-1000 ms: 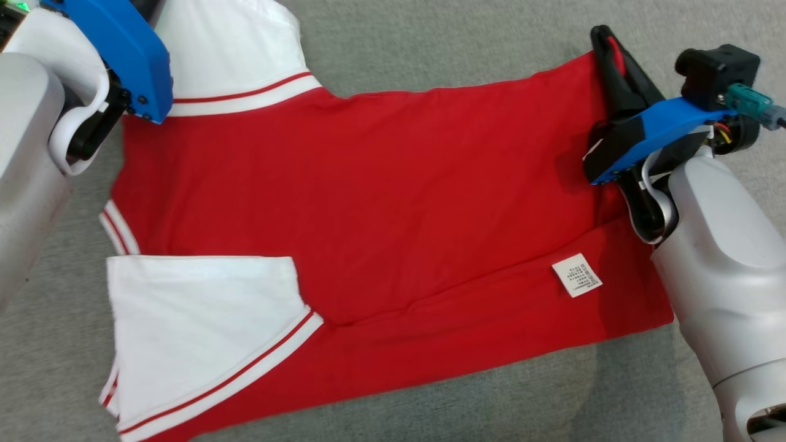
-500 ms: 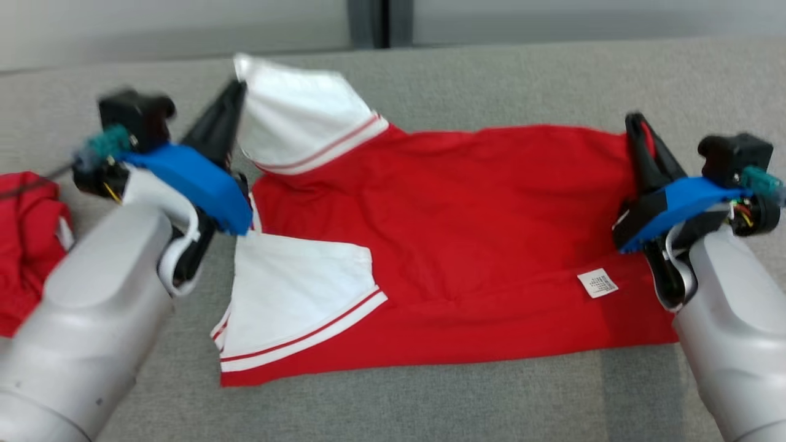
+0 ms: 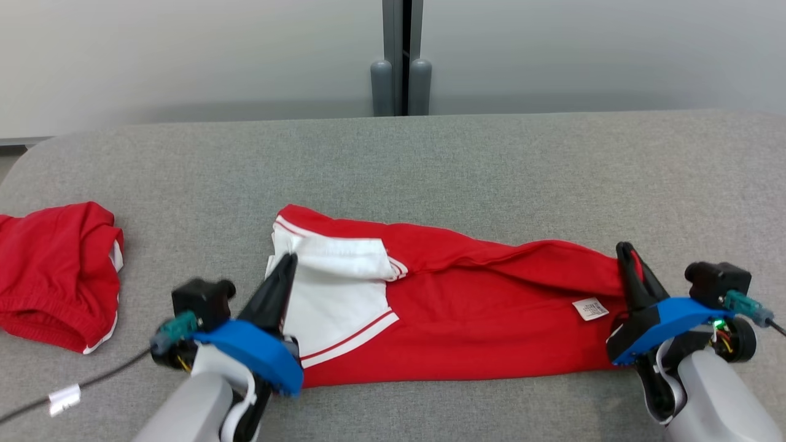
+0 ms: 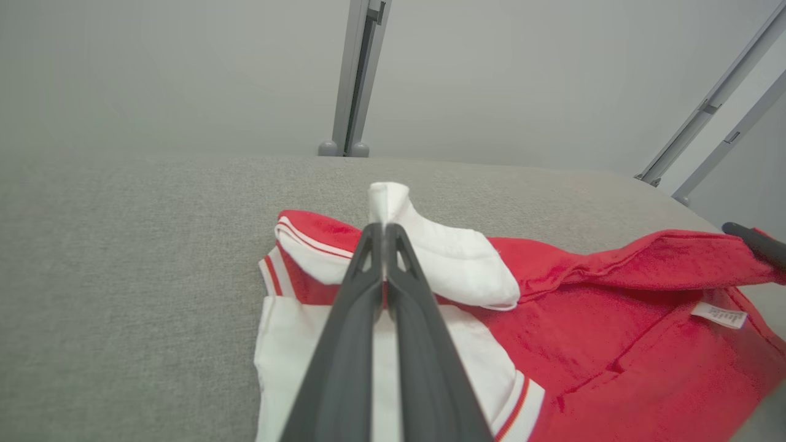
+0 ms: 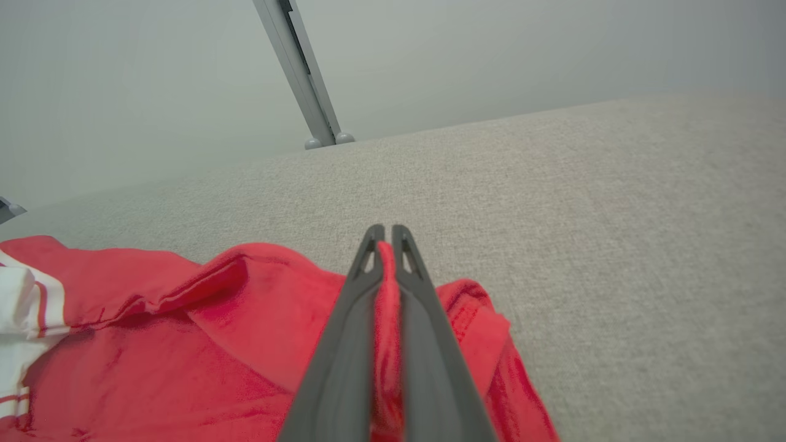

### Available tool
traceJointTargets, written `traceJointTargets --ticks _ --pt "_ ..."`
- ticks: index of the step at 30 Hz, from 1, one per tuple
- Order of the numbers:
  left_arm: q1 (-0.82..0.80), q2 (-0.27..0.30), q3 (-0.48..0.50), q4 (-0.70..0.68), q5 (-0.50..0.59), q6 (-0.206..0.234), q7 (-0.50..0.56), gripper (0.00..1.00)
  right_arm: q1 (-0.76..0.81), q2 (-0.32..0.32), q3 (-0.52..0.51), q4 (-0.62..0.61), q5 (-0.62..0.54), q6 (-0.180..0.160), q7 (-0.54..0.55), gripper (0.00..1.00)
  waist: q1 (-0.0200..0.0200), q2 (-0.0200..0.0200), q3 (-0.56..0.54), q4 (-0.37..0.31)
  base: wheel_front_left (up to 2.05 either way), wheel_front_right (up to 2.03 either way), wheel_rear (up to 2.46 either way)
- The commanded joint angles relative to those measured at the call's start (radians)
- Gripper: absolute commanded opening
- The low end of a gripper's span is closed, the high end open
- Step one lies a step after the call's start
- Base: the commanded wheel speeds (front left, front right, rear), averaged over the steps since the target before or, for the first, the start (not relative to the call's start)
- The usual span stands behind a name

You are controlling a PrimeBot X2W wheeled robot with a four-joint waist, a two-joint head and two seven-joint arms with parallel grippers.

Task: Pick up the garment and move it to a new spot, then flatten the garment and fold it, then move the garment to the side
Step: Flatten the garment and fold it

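The garment [image 3: 466, 313], a red shirt with white sleeves, lies along the grey table, its far long edge lifted and folded toward me. My left gripper [image 3: 288, 258] is shut on the white sleeve [image 4: 442, 252] at the garment's left end. At the right end my right gripper [image 3: 625, 248] is shut on the red hem [image 5: 385, 270], which shows pinched between the dark fingers [image 5: 350, 344]. A white care label [image 3: 590, 309] faces up near the right end.
A second red garment [image 3: 55, 276] lies bunched at the table's left edge. A dark cable with a white tag [image 3: 64, 398] runs across the near left. Behind the table stands a grey wall with a vertical post [image 3: 402, 58]. Bare grey tabletop [image 3: 491, 159] lies beyond the garment.
The head camera has tilted up, so wall and far tabletop now show. Both grippers have carried the garment's far edge toward me, doubling the shirt over into a narrower band.
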Motion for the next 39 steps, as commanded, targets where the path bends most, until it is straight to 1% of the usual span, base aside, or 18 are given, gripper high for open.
traceJointTargets --ticks 1,5,9,10,11,12,13,15,16,17,23,25,31,39 --pt "0.022 -0.005 0.015 -0.007 0.016 -0.004 -0.004 0.0 0.022 0.003 -0.006 -0.007 0.005 0.0 -0.004 0.0 0.0002 0.0004 -0.005 -0.002 0.0 0.0 0.0" --pt "0.107 -0.032 0.075 -0.013 0.082 -0.014 -0.004 0.0 0.064 0.02 -0.008 -0.019 0.002 0.0 -0.004 0.0 0.0002 0.0004 -0.018 -0.001 0.0 0.0 0.0" --pt "0.148 -0.06 0.115 0.012 0.119 -0.026 -0.005 0.0 0.095 0.027 -0.017 0.008 -0.013 0.0 -0.004 0.0 0.0002 0.0004 -0.022 0.001 0.0 0.0 0.0" --pt "0.156 -0.066 0.126 0.017 0.131 -0.029 -0.005 0.28 0.099 0.029 -0.022 0.014 -0.016 0.0 -0.004 0.15 0.0002 0.0004 -0.023 0.001 0.0 0.0 0.0" --pt "0.167 -0.072 0.138 0.022 0.141 -0.028 -0.004 0.73 0.101 0.031 -0.03 0.017 -0.015 0.0 -0.004 0.48 0.0002 0.0004 -0.023 0.001 0.0 0.0 0.0" --pt "0.176 -0.079 0.158 0.02 0.153 -0.028 -0.005 0.91 0.103 0.031 -0.035 0.017 -0.02 0.0 -0.004 0.78 0.0002 0.0004 -0.024 0.0 0.0 0.0 0.0" --pt "0.19 -0.088 0.178 0.019 0.165 -0.028 -0.005 1.0 0.107 0.033 -0.042 0.017 -0.024 0.0 -0.004 1.0 0.0002 0.0004 -0.025 0.0 0.0 0.0 0.0" --pt "0.218 -0.104 0.218 0.006 0.197 -0.019 -0.004 1.0 0.116 0.037 -0.069 0.01 -0.029 0.0 -0.004 1.0 0.0002 0.0004 -0.029 0.0 0.0 0.0 0.0" --pt "0.25 -0.12 0.27 -0.023 0.238 -0.006 -0.005 1.0 0.131 0.043 -0.096 -0.002 -0.042 0.0 -0.004 1.0 0.0002 0.0004 -0.037 0.004 0.0 0.0 0.0" --pt "0.267 -0.127 0.296 -0.044 0.266 0.003 -0.005 1.0 0.141 0.047 -0.116 -0.007 -0.045 0.0 -0.004 1.0 0.0002 0.0004 -0.042 0.007 0.0 0.0 0.0" --pt "0.381 -0.183 0.406 -0.127 0.404 0.035 -0.005 1.0 0.205 0.07 -0.198 -0.038 -0.067 0.0 -0.004 1.0 0.0002 0.0004 -0.078 0.029 0.0 0.0 0.0" --pt "0.407 -0.198 0.432 -0.144 0.439 0.036 -0.005 1.0 0.222 0.073 -0.218 -0.046 -0.078 0.0 -0.004 1.0 0.0002 0.0004 -0.088 0.036 0.0 0.0 0.0" --pt "0.438 -0.224 0.477 -0.158 0.497 0.01 -0.005 1.0 0.219 0.072 -0.256 -0.016 -0.124 0.0 -0.004 1.0 0.0002 0.0004 -0.094 0.053 0.0 0.0 0.0" --pt "0.426 -0.239 0.492 -0.151 0.535 -0.015 -0.005 1.0 0.173 0.058 -0.271 0.15 -0.164 0.0 0.034 1.0 0.0002 0.0004 -0.083 0.088 0.0 0.0 0.0"
